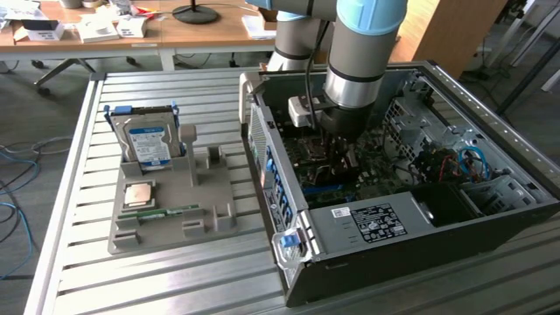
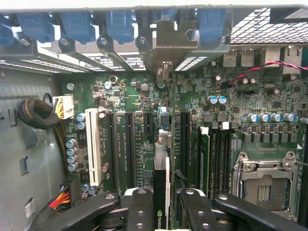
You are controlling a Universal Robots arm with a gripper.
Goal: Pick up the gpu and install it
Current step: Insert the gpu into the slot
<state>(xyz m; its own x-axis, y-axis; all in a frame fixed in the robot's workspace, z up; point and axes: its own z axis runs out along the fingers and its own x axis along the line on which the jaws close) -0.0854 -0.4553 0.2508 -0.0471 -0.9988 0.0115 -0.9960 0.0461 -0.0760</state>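
Black pincer [image 2: 166,211] clenched on thin dark gpu card [image 2: 161,178], held edge-on, long axis along the green motherboard's [image 2: 231,120] black slots [image 2: 131,144], bracket [image 2: 173,43] toward rear.

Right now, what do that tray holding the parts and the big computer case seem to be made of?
The tray: probably plastic, its matte grey surface looking molded. The computer case: likely sheet metal, with thin folded edges, perforated panels and a dark painted outside.

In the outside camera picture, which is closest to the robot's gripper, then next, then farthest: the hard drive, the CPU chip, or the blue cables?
1. Blue cables, inside the computer case, toward the exterior view's right.
2. Hard drive, upright in the grey holder, left.
3. CPU chip, flat on the holder, farthest from the gripper.
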